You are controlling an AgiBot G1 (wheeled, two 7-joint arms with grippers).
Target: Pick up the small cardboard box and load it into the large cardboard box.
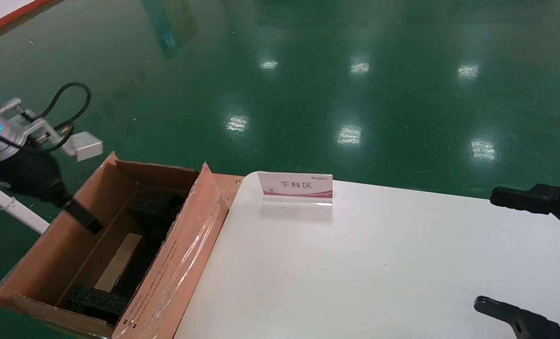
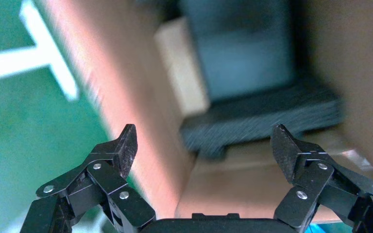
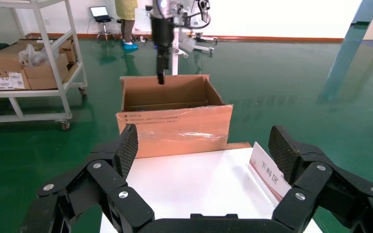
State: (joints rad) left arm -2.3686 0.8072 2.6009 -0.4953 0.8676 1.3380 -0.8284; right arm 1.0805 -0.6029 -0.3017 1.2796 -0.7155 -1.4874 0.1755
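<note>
My left gripper (image 2: 204,145) hangs open over the big box (image 1: 44,263) at the head view's lower left; only its wrist view shows that spread. Right gripper (image 3: 203,148) open, lower right. I can spot the small box inside the big one.

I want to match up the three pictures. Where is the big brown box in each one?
Head view: the large cardboard box sits at the lower left, beside the white table, with the left gripper at its far wall.
Left wrist view: the box's wall and inside fill most of the picture.
Right wrist view: it stands in the middle, beyond the table.
Shared landmark: the black foam block inside, also seen in the left wrist view.
</note>
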